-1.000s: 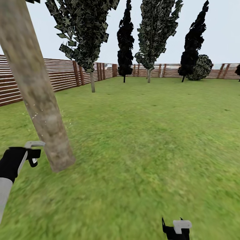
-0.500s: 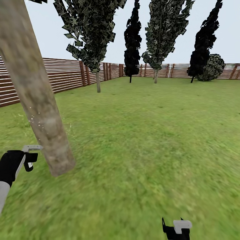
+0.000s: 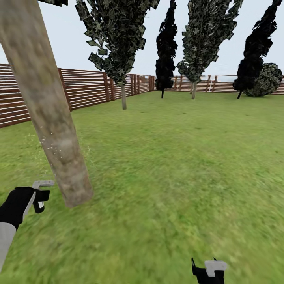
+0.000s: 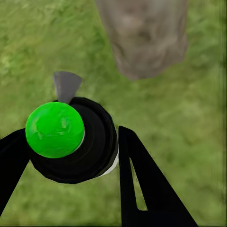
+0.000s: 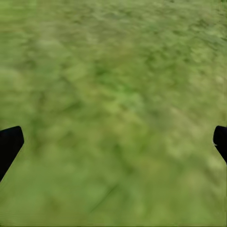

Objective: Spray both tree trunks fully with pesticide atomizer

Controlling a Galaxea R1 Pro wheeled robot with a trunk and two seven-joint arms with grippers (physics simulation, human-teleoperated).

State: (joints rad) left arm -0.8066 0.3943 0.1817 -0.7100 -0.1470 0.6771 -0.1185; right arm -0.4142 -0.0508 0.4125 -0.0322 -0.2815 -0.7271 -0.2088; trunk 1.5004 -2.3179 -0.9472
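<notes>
Atomizer in left hand beside the near trunk.

Head view: left hand [image 3: 39, 196] sat by the base of the thick tree trunk [image 3: 47, 106] on the lawn [image 3: 177, 165]; slatted fence [image 3: 86, 88] behind, five more trees along it; right hand [image 3: 208, 272] low. Left wrist view: fingers [image 4: 142, 184] clamped around the black atomizer [image 4: 80, 146] with its green cap [image 4: 55, 129], grey nozzle toward the trunk. Right wrist view: right hand's fingers [image 5: 9, 144] spread wide, empty, above grass.

Brown horizontal-slat wooden fence [image 3: 85, 88] as landmark. Two narrow black-foliaged trees [image 3: 165, 49] stand before its far run; round dark-green bush [image 3: 267, 80] near its right end.
</notes>
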